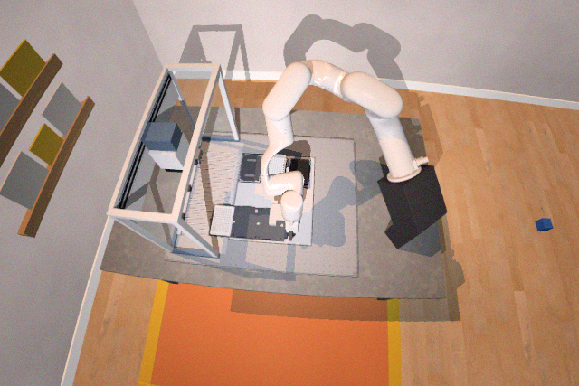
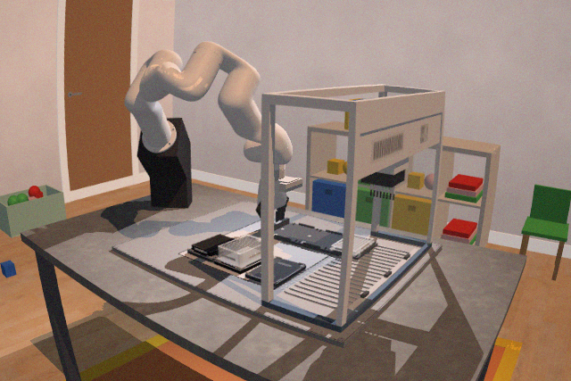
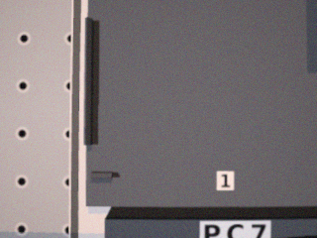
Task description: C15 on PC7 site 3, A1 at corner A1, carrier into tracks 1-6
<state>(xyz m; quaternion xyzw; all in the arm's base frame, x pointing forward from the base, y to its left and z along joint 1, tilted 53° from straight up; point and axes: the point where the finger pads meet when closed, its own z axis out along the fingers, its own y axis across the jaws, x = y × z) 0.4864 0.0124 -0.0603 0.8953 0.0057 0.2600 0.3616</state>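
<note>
OK so the biggest thing is the grey table (image 1: 397, 274) (image 2: 83, 252). The white arm (image 1: 371, 92) (image 2: 202, 70) bolts to a black stand (image 1: 413, 199) (image 2: 170, 178) by one short edge, and reaches over toward the long edge on the orange rug (image 1: 276, 339) side. A pale open frame (image 1: 194, 148) (image 2: 350, 206) stands near the opposite short edge, over the ribbed rails (image 1: 213, 181) (image 2: 341, 286). A dotted board (image 1: 336, 260) (image 2: 152, 247) sits under all that.

The long dark tray (image 1: 257, 222) (image 2: 306, 236) (image 3: 198, 114), tagged PC7, lies nearer the rug-side long edge and runs parallel to it. Its front end is over the start of the rails, most of it is outside. The white well plate (image 1: 222, 221) (image 2: 352, 245) is on that front end, with spots 1 and 2 bare. Can't tell if it's dead flat or which way A1 points.

Toward the wall-side long edge there's a row: black plate (image 1: 299, 170) (image 2: 211, 245) closest to the stand, chunky clear block (image 1: 277, 164) (image 2: 239, 252) in the middle, then a dark holder (image 1: 250, 167) (image 2: 277, 271) with no plate in it.

The hand (image 1: 290, 233) (image 2: 273, 214) is closed on the tray's handle end.
</note>
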